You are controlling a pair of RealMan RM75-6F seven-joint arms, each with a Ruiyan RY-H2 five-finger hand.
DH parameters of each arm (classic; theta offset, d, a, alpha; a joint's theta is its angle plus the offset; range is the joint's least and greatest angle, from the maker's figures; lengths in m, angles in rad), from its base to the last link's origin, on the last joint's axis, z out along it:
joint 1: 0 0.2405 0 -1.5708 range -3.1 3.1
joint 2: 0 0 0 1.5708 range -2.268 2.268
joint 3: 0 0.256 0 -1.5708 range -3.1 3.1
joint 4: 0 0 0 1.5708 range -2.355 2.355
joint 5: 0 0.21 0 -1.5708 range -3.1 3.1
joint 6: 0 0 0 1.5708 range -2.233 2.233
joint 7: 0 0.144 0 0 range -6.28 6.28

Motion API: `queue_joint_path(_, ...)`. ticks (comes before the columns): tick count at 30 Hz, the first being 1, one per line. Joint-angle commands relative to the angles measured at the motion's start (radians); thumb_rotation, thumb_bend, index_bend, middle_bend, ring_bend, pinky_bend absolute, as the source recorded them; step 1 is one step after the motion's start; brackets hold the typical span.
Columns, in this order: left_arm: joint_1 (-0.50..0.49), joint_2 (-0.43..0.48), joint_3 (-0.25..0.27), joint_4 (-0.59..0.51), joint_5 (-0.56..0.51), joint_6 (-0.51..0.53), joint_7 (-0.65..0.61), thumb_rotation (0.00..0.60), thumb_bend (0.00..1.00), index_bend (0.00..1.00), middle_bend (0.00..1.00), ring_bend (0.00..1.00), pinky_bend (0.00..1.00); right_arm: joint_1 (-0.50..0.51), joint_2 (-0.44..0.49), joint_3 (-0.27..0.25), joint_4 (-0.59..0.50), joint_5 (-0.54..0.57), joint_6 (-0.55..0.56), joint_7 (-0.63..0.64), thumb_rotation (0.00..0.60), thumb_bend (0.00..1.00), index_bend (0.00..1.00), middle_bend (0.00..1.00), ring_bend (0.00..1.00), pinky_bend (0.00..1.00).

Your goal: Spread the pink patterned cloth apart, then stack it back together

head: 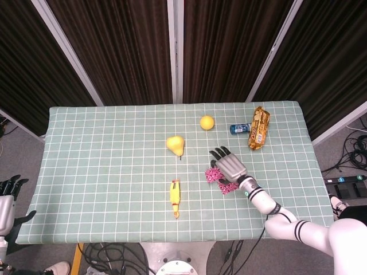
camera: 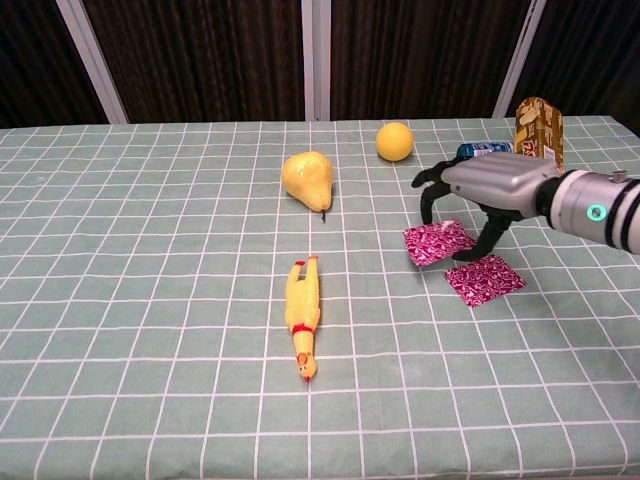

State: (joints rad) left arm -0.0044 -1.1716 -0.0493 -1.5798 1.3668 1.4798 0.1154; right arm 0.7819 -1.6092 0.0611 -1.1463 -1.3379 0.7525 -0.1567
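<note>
Right hand [camera: 480, 190] arches over the far pink cloth piece [camera: 438, 245], fingertips curled down to its edges and seemingly pinching it, though actual grip is hard to confirm; the near pink cloth piece [camera: 484, 279] lies flat just beside it. Left hand [head: 7, 197] is cut off at the head view's edge, fingers apart, holding nothing.

The right hand [camera: 488, 190] is out over the right part of the table, palm down, with its fingers [camera: 432, 190] bent and pointing down. Its white arm comes in from the near right corner. The left hand [head: 7, 197] is held up, off the left edge of the table, with its dark fingers pointing up.
</note>
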Motion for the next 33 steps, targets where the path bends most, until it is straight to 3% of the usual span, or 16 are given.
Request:
queue_joint_path(1,-0.004,0.001,-0.001,-0.004,0.001,-0.002,0.006,0.6,0.03,0.26,0.23,0.17,0.14,-0.032,0.041,-0.046,-0.023,-0.045,0.019,0.043,0.531,0.16,0.37,0.07,0.0,0.0)
queue_joint_path(6,-0.009,0.004,-0.004,-0.017,0.006,-0.002,0.018,0.6,0.03,0.26,0.23,0.17,0.14,-0.056,0.05,-0.078,-0.002,-0.082,0.033,0.095,0.528,0.16,0.35,0.07,0.0,0.0)
queue_joint_path(33,-0.006,0.01,-0.001,-0.038,0.001,0.005,0.038,0.6,0.03,0.26,0.23,0.17,0.14,-0.065,0.03,-0.115,0.09,-0.171,0.044,0.175,0.505,0.16,0.31,0.07,0.0,0.0)
